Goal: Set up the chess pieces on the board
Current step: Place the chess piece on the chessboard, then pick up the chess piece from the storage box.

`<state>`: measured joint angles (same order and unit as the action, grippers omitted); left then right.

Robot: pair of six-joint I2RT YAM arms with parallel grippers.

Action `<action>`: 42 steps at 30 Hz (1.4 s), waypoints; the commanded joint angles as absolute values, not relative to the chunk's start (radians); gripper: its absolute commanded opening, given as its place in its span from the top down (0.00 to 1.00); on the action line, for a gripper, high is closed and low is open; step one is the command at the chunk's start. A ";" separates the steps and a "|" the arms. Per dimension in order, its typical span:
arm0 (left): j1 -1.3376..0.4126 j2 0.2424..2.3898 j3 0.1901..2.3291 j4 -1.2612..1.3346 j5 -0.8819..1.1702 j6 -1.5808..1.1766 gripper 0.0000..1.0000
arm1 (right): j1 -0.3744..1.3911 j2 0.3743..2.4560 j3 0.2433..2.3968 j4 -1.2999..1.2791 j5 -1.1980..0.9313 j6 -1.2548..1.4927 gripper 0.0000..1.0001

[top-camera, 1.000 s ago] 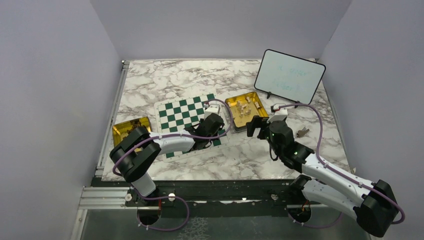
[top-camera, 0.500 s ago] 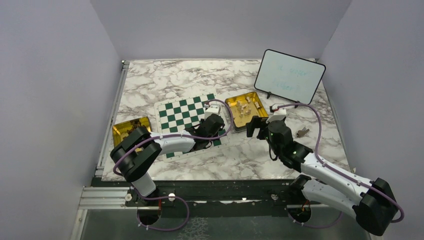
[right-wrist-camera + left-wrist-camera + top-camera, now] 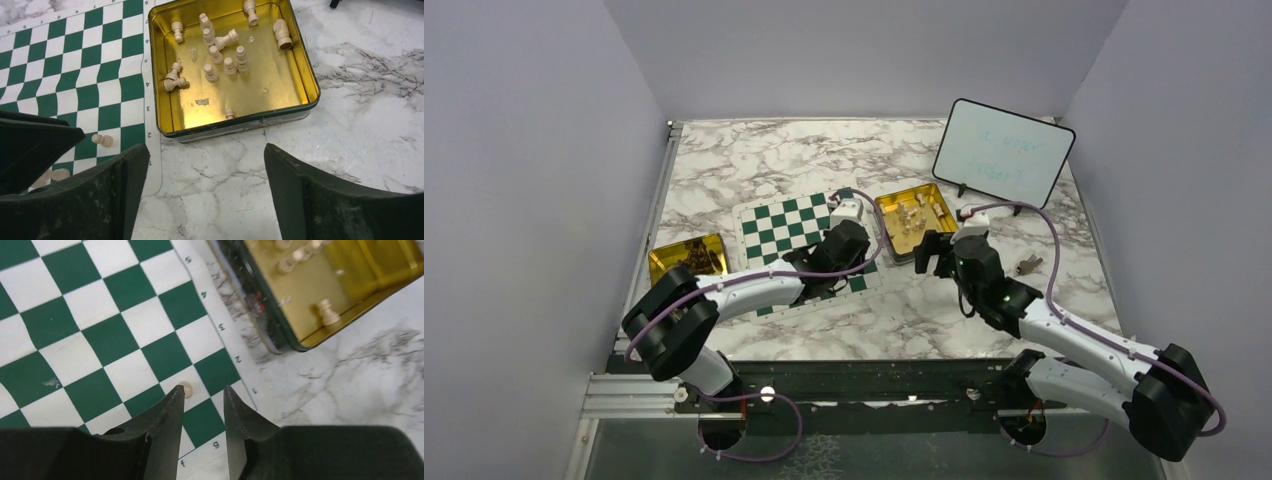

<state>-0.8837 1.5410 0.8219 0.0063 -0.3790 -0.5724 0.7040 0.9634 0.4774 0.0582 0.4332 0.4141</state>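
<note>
While apparently releasing one piece onto its square: board (image 3: 789, 235) beneath left gripper (image 3: 202, 388), jaws narrowly parted, holding nothing; gold tin (image 3: 240, 125) of chess pieces (image 3: 211, 74) just ahead of right gripper (image 3: 205, 150), jaws wide, empty; pawn (image 3: 186, 389) on board, just beyond left fingertip. Next, probably: reach into tin, close on one piece

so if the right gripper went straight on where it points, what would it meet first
Probably the near wall of the gold tin of chess pieces, straight ahead of the open right gripper; depth is unclear, so possibly the marble table first.
</note>
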 commanded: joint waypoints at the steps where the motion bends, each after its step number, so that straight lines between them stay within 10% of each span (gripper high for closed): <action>1: -0.878 1.440 0.883 -0.029 -0.319 -0.583 0.62 | 0.685 1.014 0.555 0.103 0.390 0.385 0.14; 19: -0.539 1.131 0.863 -0.238 0.131 -0.429 0.01 | 0.530 1.515 0.925 0.086 0.179 0.237 0.58; 42: -0.538 0.762 0.746 -0.376 -0.132 -0.218 0.01 | 0.509 1.850 1.136 0.009 0.256 0.175 0.69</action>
<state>-0.5426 0.7830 0.7490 -0.3733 -0.0826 -0.2375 0.5156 1.8187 1.1030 0.0227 0.2234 0.1890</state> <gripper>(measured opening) 0.990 0.321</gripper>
